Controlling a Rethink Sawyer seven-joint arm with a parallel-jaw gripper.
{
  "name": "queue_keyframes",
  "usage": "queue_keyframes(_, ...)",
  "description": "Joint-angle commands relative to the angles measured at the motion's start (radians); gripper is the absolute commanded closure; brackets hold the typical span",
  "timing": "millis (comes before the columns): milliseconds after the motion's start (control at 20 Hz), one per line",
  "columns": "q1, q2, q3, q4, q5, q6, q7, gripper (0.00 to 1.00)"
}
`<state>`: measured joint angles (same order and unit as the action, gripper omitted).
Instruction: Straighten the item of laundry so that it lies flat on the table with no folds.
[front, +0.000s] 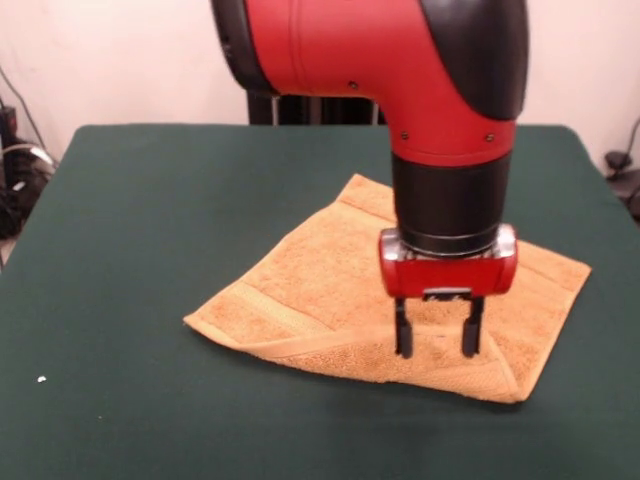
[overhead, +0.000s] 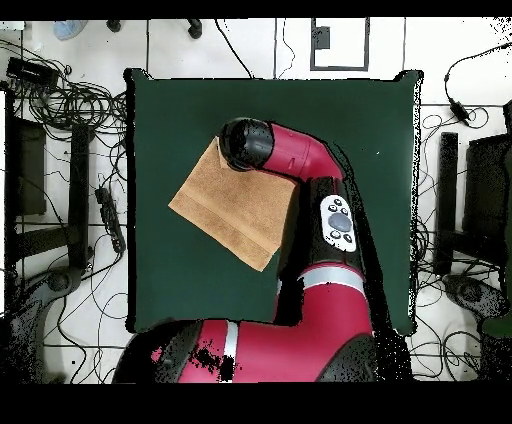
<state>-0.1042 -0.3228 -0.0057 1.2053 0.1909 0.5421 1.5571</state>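
The golden-orange towel (front: 330, 285) lies on the dark green table (front: 130, 230), turned at an angle. Its near edge is folded over onto itself in a thick band along the front. My gripper (front: 438, 340) hangs straight down over the towel's near right part, its two black fingers open and apart, the tips at the folded edge and holding nothing. In the overhead view the towel (overhead: 232, 205) lies at the table's (overhead: 170, 290) upper left and the arm's wrist covers its far corner, so the gripper itself is hidden there.
The red arm (overhead: 310, 170) reaches across the table from the base at the bottom of the overhead view. A small white speck (front: 41, 379) lies on the table at the near left. Cables and equipment (overhead: 60, 110) lie on the floor around the table.
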Motion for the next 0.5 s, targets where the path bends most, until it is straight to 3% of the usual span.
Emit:
queue_keyframes(50,-0.004,0.101,0.118,0.103,0.018,-0.088,0.175,0.00)
queue_keyframes(500,-0.002,0.124,0.116,0.099,0.021,-0.120,0.183,0.00)
